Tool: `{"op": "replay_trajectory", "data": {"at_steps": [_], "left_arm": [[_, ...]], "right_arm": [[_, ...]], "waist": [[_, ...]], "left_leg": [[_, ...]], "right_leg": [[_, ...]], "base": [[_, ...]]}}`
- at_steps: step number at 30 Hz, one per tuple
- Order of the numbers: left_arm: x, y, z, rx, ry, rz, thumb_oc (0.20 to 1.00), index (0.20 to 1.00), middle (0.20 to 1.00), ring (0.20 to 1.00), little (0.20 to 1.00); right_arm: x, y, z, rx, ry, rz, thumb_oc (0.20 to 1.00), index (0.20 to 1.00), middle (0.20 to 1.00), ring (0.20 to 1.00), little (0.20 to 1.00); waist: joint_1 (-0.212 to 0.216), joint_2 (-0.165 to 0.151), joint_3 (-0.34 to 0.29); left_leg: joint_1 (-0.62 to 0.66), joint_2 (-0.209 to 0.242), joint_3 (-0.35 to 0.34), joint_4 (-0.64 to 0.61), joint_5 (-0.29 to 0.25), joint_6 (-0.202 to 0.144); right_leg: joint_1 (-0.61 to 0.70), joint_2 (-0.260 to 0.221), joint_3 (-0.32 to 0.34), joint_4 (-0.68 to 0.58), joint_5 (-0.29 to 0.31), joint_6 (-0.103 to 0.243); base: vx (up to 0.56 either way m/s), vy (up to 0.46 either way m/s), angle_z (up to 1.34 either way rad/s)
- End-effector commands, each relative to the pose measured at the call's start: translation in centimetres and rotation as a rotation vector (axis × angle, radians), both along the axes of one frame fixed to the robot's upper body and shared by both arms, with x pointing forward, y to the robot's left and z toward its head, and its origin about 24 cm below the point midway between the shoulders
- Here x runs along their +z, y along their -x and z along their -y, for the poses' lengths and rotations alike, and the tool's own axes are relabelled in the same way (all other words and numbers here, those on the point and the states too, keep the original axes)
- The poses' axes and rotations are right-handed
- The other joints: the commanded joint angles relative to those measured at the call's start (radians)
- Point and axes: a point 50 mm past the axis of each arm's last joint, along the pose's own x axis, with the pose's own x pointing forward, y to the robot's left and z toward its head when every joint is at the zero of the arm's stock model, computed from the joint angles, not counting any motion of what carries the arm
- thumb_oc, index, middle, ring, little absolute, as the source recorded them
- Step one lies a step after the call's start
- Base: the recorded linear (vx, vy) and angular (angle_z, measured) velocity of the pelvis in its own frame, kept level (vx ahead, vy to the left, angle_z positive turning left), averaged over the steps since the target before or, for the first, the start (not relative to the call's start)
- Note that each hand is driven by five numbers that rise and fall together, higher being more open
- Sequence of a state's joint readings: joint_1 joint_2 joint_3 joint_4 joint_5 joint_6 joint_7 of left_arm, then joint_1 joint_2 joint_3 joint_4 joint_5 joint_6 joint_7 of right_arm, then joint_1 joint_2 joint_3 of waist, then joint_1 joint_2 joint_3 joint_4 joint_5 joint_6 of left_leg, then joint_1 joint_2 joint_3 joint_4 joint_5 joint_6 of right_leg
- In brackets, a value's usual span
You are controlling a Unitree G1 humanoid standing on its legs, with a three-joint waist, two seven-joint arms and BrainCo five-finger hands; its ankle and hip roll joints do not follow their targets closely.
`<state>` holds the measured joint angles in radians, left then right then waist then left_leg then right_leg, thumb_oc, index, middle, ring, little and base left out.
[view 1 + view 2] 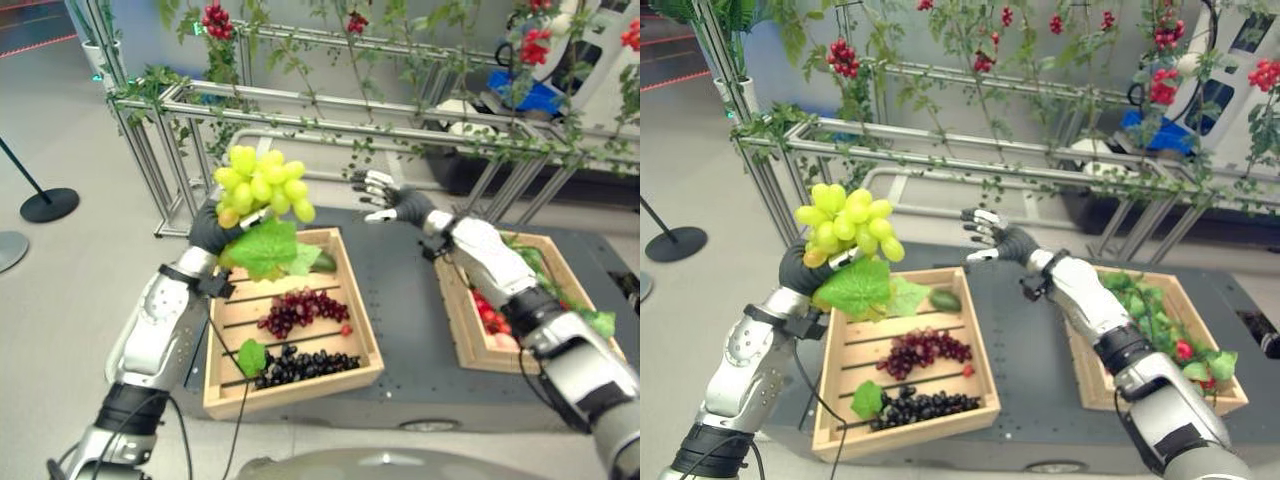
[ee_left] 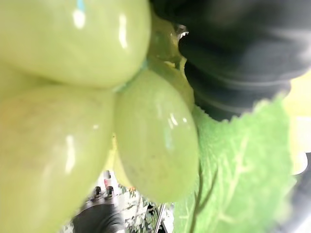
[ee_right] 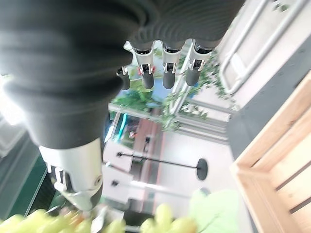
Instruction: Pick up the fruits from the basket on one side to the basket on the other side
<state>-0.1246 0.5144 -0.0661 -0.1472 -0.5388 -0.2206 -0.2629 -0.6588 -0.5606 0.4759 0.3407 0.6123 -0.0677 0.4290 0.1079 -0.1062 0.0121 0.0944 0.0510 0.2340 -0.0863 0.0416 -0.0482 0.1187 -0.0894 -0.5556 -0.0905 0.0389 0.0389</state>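
My left hand (image 1: 212, 232) is shut on a bunch of green grapes (image 1: 262, 185) with a green leaf (image 1: 266, 248), held up above the back of the left wooden basket (image 1: 235, 393). That basket holds red grapes (image 1: 300, 308), black grapes (image 1: 305, 366) and a dark green fruit (image 1: 945, 299). The grapes (image 2: 97, 111) show very close past my left hand's cover. My right hand (image 1: 385, 196) hangs open in the air between the two baskets, its fingers (image 3: 167, 68) straight and holding nothing. The right wooden basket (image 1: 1086, 377) holds red fruit (image 1: 487, 314) and leaves.
Both baskets stand on a dark grey platform (image 1: 410, 330). Behind it runs a metal frame (image 1: 330, 115) hung with vines and red berry clusters. A black post base (image 1: 49, 204) stands on the floor at the far left.
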Motion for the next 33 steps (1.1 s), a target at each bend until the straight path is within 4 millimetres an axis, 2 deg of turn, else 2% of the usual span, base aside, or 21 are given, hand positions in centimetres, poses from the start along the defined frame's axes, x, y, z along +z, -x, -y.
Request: {"op": "replay_trajectory", "data": {"at_steps": [1,7,8,9,15,16,20,33], "left_arm": [[2.5,-0.4,1.4,-0.075,-0.03,0.125,0.2,0.2,0.2,0.2,0.2],[2.9,-0.5,1.9,-0.088,-0.043,0.141,0.2,0.2,0.2,0.2,0.2],[2.9,-0.5,1.9,-0.091,-0.044,0.143,0.2,0.2,0.2,0.2,0.2],[2.9,-0.5,1.9,-0.089,-0.047,0.143,0.2,0.2,0.2,0.2,0.2],[2.8,-0.5,2.2,-0.097,-0.041,0.141,0.2,0.2,0.2,0.2,0.2],[2.8,-0.5,2.3,-0.097,-0.035,0.143,0.2,0.2,0.2,0.2,0.2],[3.0,-0.7,2.5,-0.101,-0.031,0.15,0.2,0.2,0.2,0.2,0.2],[3.6,-0.8,4.1,-0.17,0.009,0.167,0.2,0.2,0.2,0.2,0.2]], "right_arm": [[2.2,0.2,-0.3,0.049,-0.085,0.067,1.0,1.0,1.0,1.0,1.0],[3.6,1.8,-3.2,0.235,-0.067,0.112,1.0,1.0,1.0,1.0,1.0],[3.9,2.0,-3.3,0.247,-0.075,0.118,1.0,1.0,1.0,1.0,1.0],[4.0,2.1,-3.5,0.258,-0.088,0.116,1.0,1.0,1.0,1.0,1.0],[4.4,2.8,-4.4,0.308,-0.176,0.112,1.0,1.0,1.0,1.0,1.0],[4.2,2.9,-4.7,0.311,-0.215,0.095,1.0,1.0,1.0,1.0,1.0],[3.7,3.0,-5.2,0.312,-0.241,0.077,1.0,1.0,1.0,1.0,1.0],[2.0,4.6,-8.2,0.451,-0.21,0.01,1.0,1.0,1.0,1.0,1.0]], "waist": [[0.006,-0.004,-0.096],[0.002,0.003,-0.1],[0.001,0.001,-0.097],[0.0,0.004,-0.101],[-0.002,0.007,-0.103],[-0.002,0.006,-0.099],[-0.003,0.009,-0.099],[-0.012,0.017,-0.102]], "left_leg": [[-0.022,0.01,0.025,0.063,-0.07,-0.017],[-0.018,0.009,0.031,0.066,-0.075,-0.016],[-0.031,0.004,0.043,0.072,-0.057,-0.007],[-0.021,0.008,0.03,0.068,-0.075,-0.015],[-0.022,0.008,0.03,0.069,-0.076,-0.013],[-0.033,0.003,0.043,0.074,-0.058,-0.003],[-0.034,0.003,0.044,0.073,-0.058,-0.003],[-0.031,0.005,0.048,0.072,-0.055,-0.004]], "right_leg": [[0.004,-0.054,0.003,0.023,-0.032,0.078],[0.007,-0.057,0.008,0.026,-0.032,0.077],[-0.003,-0.068,-0.01,0.03,-0.017,0.07],[0.005,-0.059,0.007,0.027,-0.031,0.078],[0.003,-0.06,0.008,0.029,-0.031,0.078],[-0.007,-0.069,-0.009,0.033,-0.015,0.071],[-0.012,-0.071,-0.006,0.035,-0.014,0.071],[-0.009,-0.069,0.004,0.031,-0.016,0.067]], "base": [[0.0,0.0,0.0],[-0.01,0.004,0.0],[0.0,0.0,0.0],[0.0,0.0,0.0],[0.0,0.004,0.0],[-0.08,0.023,-0.02],[-0.02,0.006,0.0],[0.0,0.0,0.0]]}}
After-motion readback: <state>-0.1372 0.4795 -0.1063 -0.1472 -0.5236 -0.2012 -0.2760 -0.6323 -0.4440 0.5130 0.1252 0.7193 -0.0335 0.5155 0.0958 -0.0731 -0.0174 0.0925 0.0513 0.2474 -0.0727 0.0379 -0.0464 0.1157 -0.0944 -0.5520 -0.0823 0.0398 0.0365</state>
